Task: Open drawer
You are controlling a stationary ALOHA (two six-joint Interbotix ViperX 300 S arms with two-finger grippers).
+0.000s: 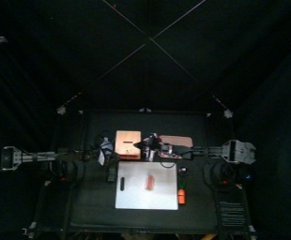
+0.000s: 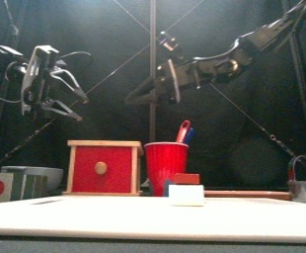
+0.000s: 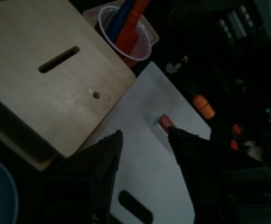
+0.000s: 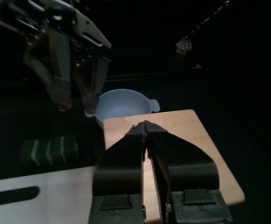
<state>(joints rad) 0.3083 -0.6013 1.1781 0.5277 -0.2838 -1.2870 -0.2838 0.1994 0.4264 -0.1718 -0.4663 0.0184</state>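
Drawer (image 1: 122,144), top view: tan box at the table's back, left of middle, with the red cup (image 1: 149,142) just beside it on the right and the white sheet (image 1: 148,186) in front. Only the right arm reaches in over it; the left stops short at its left.

Front view: drawer's red face with a round knob looks toward the table's front edge, so its sliding axis probably runs front to back. Left gripper (image 2: 43,99) hangs high, above and to the left of the box, well apart. Right gripper (image 2: 146,94) hangs above the right part of the box, also high.

Left wrist view: left gripper's fingers (image 3: 103,166) stand spread, empty, over the sheet, box top beside them.

Right wrist view: right gripper's fingers (image 4: 124,157) nearly pressed together, holding nothing, box top below.
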